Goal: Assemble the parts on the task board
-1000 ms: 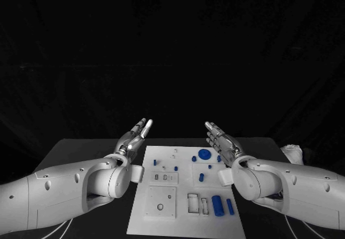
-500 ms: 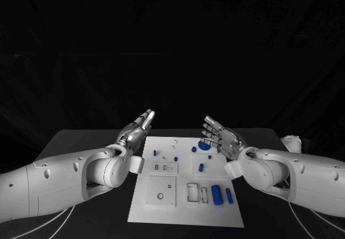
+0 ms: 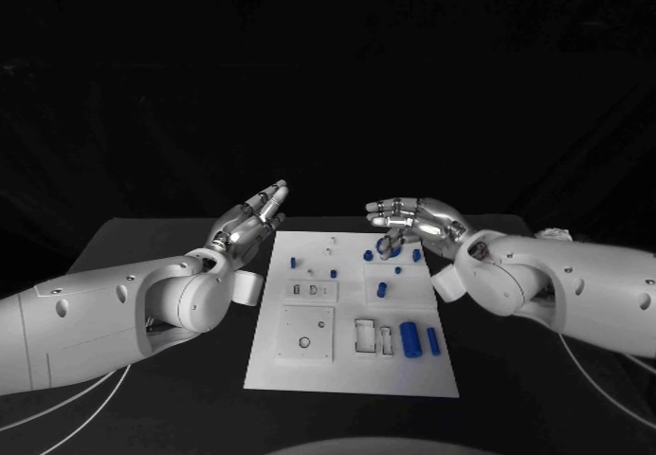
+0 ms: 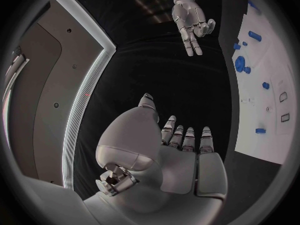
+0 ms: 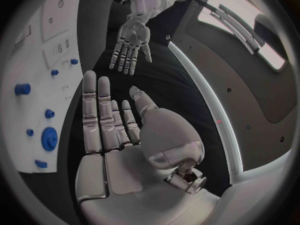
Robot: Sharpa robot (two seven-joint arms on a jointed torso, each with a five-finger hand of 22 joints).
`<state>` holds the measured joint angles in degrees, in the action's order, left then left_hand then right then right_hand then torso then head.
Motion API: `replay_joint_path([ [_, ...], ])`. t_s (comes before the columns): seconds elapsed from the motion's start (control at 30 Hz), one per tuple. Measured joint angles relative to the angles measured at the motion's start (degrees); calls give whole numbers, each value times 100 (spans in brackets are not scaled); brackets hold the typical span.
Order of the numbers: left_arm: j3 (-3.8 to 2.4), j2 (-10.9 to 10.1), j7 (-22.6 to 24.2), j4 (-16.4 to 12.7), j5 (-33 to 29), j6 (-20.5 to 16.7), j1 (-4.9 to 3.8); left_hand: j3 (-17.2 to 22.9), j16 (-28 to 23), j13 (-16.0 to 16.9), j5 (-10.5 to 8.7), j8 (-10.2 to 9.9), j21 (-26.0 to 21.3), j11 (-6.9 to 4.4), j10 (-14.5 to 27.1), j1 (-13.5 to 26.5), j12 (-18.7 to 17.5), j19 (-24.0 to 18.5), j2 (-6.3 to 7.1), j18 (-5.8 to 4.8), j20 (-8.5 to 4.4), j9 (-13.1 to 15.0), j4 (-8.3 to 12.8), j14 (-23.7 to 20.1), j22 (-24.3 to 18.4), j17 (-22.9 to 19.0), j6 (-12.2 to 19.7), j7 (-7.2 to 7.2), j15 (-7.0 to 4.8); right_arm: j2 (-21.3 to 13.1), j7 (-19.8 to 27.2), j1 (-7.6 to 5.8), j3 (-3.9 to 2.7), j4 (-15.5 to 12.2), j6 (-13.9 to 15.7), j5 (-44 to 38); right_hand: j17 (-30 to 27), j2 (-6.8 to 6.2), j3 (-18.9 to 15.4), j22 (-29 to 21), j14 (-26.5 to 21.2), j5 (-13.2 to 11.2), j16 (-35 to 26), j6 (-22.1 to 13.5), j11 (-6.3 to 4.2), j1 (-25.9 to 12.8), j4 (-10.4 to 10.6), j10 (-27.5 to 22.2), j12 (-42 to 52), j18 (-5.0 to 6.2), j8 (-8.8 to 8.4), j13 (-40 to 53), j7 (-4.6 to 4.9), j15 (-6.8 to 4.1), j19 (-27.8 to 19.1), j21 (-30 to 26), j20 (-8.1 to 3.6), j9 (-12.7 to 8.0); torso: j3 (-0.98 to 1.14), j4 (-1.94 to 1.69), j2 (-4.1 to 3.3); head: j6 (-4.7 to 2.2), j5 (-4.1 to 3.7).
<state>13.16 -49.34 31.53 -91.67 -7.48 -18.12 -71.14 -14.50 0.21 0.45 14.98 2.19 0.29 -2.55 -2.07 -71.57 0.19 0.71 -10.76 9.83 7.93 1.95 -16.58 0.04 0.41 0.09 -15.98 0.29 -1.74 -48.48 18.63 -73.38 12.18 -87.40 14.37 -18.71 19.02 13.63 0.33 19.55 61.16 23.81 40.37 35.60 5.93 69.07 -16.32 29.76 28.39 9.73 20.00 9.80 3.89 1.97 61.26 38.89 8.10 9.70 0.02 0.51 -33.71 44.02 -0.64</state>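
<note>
The white task board (image 3: pixel 353 372) lies in the middle of the black table. On it are two blue cylinders (image 3: pixel 409 339) near its right edge, small blue pegs (image 3: pixel 383 288) further back, and a round blue disc (image 5: pixel 49 138) at the far end. My right hand (image 3: pixel 410 223) hovers over the board's far right corner, above the disc, with its fingers partly curled and nothing in them. My left hand (image 3: pixel 250 220) floats left of the board's far end with fingers straight and together, holding nothing. The right wrist view shows the left hand (image 5: pixel 132 40) beyond the board (image 5: pixel 44 60).
A square inset plate (image 3: pixel 306 334) and rectangular frames (image 3: pixel 367 336) sit at the board's near end. A small white object (image 3: pixel 554 234) lies at the table's far right edge. Thin cables (image 3: pixel 609 403) run over the table by the right arm.
The camera has shifted. My right hand has swung inward from beside the board to above its far right corner, and its fingers have curled from flat. The left hand stays flat.
</note>
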Motion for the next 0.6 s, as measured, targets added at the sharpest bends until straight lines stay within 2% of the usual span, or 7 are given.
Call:
replay_joint_path([
  [0.07,-1,-100,23,-107,15,9,-32,0,0,0,95,0,16,30,-30,-73,0,-1,1,0,79,0,0,-6,0,0,-35,35,36,42,-129,-177,-2,28,71,-680,185,-68,309,616,359,556,429,399,-59,216,-20,510,70,-1,127,-59,31,-144,323,679,-140,39,-1,-4,-43,59,-36],
  [0.17,-1,-216,42,-259,29,14,-81,0,0,6,245,0,16,65,-35,-185,0,1,5,1,138,7,0,0,1,0,-94,52,62,95,-305,-406,-2,65,161,-1613,639,-415,1209,3005,568,850,1305,839,-90,249,34,1132,-323,-282,21,-434,25,-300,879,2685,-268,35,-3,-18,-119,121,-111],
  [0.27,-2,-323,49,-430,42,15,-159,0,0,6,371,0,16,101,-61,-290,0,17,6,0,196,13,0,-4,7,0,-155,93,108,166,-533,-624,-5,110,235,-2653,1291,-670,1734,4229,729,380,2031,1046,-135,48,216,1421,-594,-327,-40,-590,-61,-285,1079,3612,-297,87,-13,-45,-216,152,-195],
  [0.33,-2,-367,50,-528,53,15,-225,0,0,8,486,0,39,115,-74,-393,9,27,13,0,235,13,0,-5,16,0,-184,114,171,205,-721,-713,-11,115,248,-3331,1798,-857,1657,4696,953,-262,2425,1029,-142,-139,440,1500,-609,-449,-107,-588,-148,-271,1284,3908,-274,103,-25,-67,-283,157,-236],
  [0.4,-2,-387,50,-598,67,14,-293,0,0,12,554,0,54,122,-82,-422,26,32,32,1,251,17,0,-5,17,1,-213,110,180,214,-892,-754,-10,104,237,-3840,2148,-1038,1501,4986,1092,-609,2689,968,-141,-321,632,1500,-632,-449,-197,-574,-211,-256,1422,4083,-257,103,-39,-91,-356,152,-266],
  [0.47,-2,-422,50,-687,90,14,-370,0,0,12,581,0,54,122,-82,-456,26,58,6,1,277,19,0,-2,24,1,-248,121,228,218,-1100,-791,-2,95,196,-4375,2406,-1119,1422,5194,1187,-673,2874,987,-141,-401,742,1500,-644,-481,-254,-549,-229,-257,1532,4201,-247,115,-52,-113,-417,140,-281],
  [0.6,-3,-524,49,-823,134,13,-483,0,0,18,612,22,82,153,-112,-479,26,72,28,0,332,27,0,22,35,1,-333,148,308,249,-1482,-859,-1,71,70,-5284,3117,-1316,1440,5528,1466,-180,3332,1064,-184,-230,778,1543,-549,-584,-337,-418,-306,-309,1807,4469,-270,175,-85,-155,-554,114,-307],
])
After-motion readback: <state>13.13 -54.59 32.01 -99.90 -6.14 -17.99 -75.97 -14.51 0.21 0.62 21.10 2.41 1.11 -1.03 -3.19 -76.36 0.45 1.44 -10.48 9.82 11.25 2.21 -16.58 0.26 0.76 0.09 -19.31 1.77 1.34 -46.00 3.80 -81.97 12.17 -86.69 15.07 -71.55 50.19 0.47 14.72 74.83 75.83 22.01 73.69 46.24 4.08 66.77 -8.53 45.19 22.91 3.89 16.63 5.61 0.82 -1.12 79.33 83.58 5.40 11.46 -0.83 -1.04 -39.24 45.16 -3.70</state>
